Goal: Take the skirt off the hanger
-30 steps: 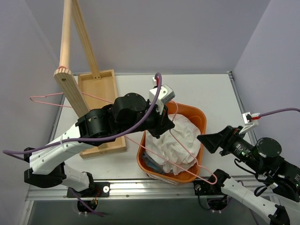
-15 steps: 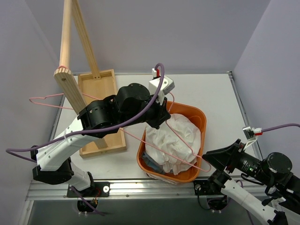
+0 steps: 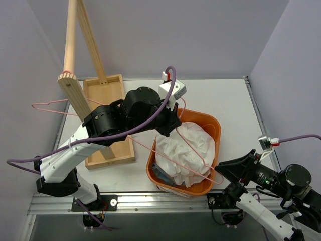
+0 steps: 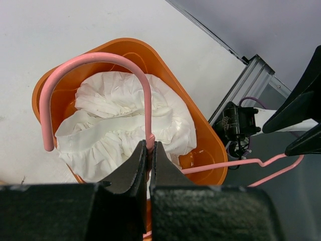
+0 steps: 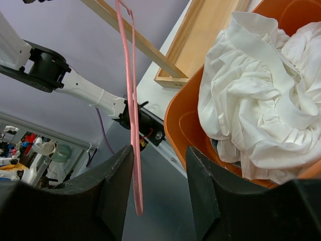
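Top view: the left gripper pinches the pink hanger at centre frame, above the orange basket where the white skirt lies heaped. It looks like the freeing step is done, and next the right gripper needs to take the wire's end. Left wrist: jaws clamped on the hanger's neck, ruffled cloth below. Right wrist: the right gripper is part open with the hanger wire between its jaws, crumpled folds at upper right.

Orange basket x1. White skirt x1. Pink hangers x2: held hanger, rack hanger. Wooden rack x1, w/ tray base x1. Arms x2, tools x2: left tool, right tool. Table x1
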